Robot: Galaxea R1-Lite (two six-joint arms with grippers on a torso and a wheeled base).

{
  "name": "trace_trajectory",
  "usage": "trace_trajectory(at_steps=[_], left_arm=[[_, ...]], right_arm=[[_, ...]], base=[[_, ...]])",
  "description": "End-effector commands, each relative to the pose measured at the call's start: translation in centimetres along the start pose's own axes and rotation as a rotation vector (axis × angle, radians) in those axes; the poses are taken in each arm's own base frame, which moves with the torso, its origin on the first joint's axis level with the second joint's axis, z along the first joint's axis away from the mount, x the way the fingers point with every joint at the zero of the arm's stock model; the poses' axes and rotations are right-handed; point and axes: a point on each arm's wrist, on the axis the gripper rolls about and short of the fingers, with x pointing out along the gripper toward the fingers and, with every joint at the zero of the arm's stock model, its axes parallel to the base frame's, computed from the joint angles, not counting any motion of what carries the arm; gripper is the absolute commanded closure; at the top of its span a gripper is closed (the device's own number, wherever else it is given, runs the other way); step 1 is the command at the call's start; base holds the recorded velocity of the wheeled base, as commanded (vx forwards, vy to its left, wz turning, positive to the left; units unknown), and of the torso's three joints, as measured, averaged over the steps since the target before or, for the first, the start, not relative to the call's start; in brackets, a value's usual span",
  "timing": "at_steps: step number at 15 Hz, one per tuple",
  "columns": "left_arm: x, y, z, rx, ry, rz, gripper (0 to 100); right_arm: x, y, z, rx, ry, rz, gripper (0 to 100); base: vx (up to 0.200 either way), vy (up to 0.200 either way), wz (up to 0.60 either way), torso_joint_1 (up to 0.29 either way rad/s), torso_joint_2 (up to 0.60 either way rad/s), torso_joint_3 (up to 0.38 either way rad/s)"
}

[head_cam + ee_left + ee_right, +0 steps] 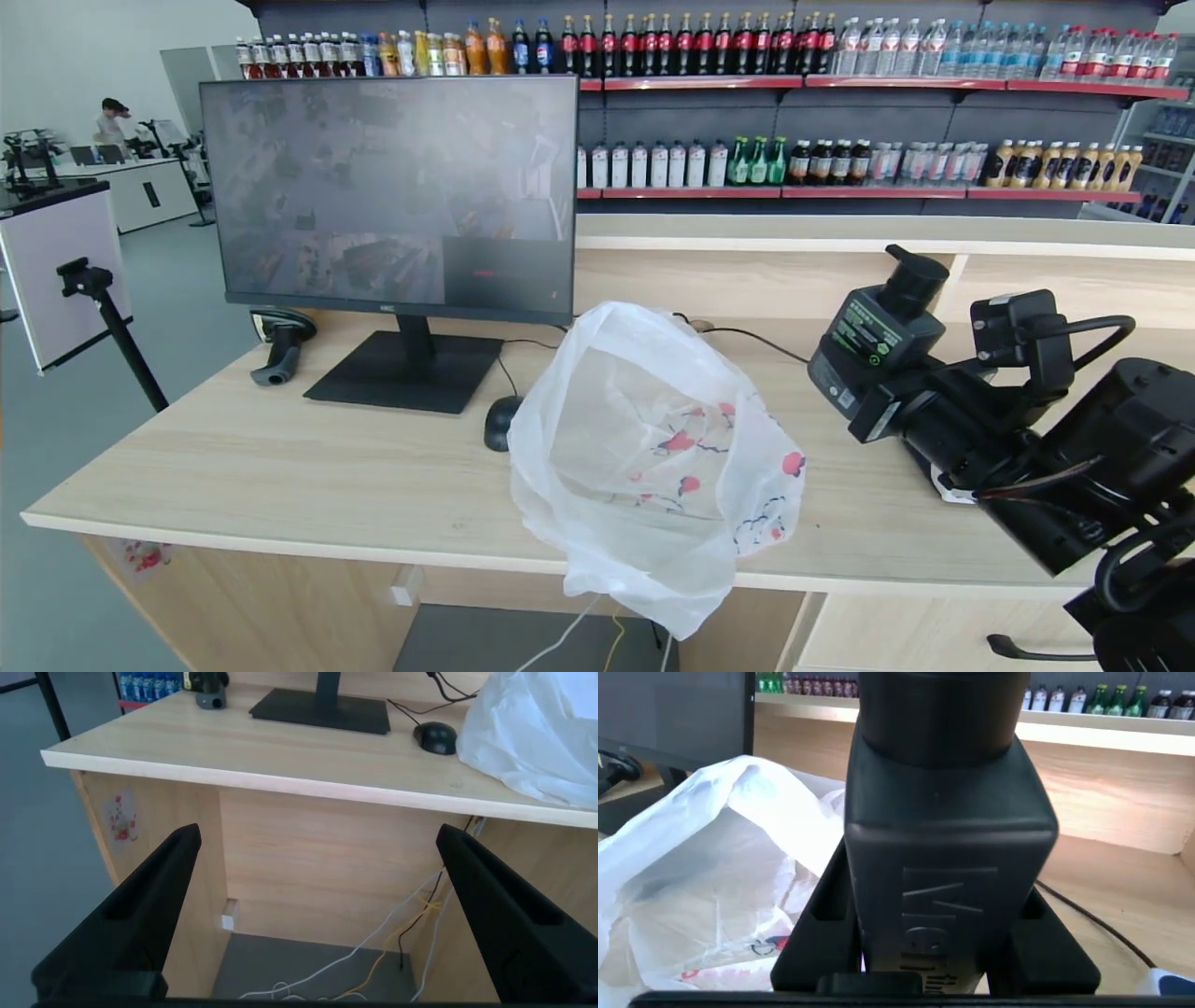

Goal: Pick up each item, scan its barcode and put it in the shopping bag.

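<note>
My right gripper (892, 411) is shut on a black square bottle (873, 341) with a round cap and a green label, held tilted above the right part of the counter. Through the right wrist camera the bottle (948, 840) stands between the fingers (817, 929), with the shopping bag (719, 877) to its left. The white plastic shopping bag (653, 457) with red print sits open at the counter's front middle, to the left of the bottle. A handheld barcode scanner (280, 345) rests at the far left by the monitor. My left gripper (318, 905) is open, raised in front of the counter.
A monitor (392, 196) and a black mouse (501, 422) stand behind and left of the bag. The wooden counter (280, 467) has bare room at its front left. A small white item (948, 485) lies under the right arm. Cables hang below the counter (402, 943).
</note>
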Motion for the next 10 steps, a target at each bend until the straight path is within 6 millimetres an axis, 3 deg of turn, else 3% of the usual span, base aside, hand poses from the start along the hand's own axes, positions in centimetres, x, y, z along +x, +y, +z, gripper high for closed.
trace_trajectory(at_steps=[1, 4, 7, 10], left_arm=[[0.0, 0.0, 0.0, -0.002, -0.001, 0.0, 0], [0.0, 0.0, 0.0, -0.003, -0.001, 0.0, 0], [0.0, 0.0, 0.0, -0.005, -0.001, 0.0, 0], [0.0, 0.0, 0.0, -0.002, -0.001, 0.0, 0]], right_arm=[[0.2, 0.0, 0.0, 0.0, -0.005, 0.001, 100], [0.2, 0.1, 0.1, 0.001, -0.007, 0.001, 100], [0.0, 0.5, 0.5, 0.005, -0.021, 0.018, 100], [-0.2, 2.0, 0.6, 0.015, -0.02, 0.074, 100]], base=[[0.0, 0.0, 0.0, 0.0, 0.0, 0.0], [0.0, 0.0, 0.0, 0.0, 0.0, 0.0], [0.2, 0.0, 0.0, 0.001, 0.0, 0.002], [0.0, 0.0, 0.0, 0.02, 0.01, -0.002]])
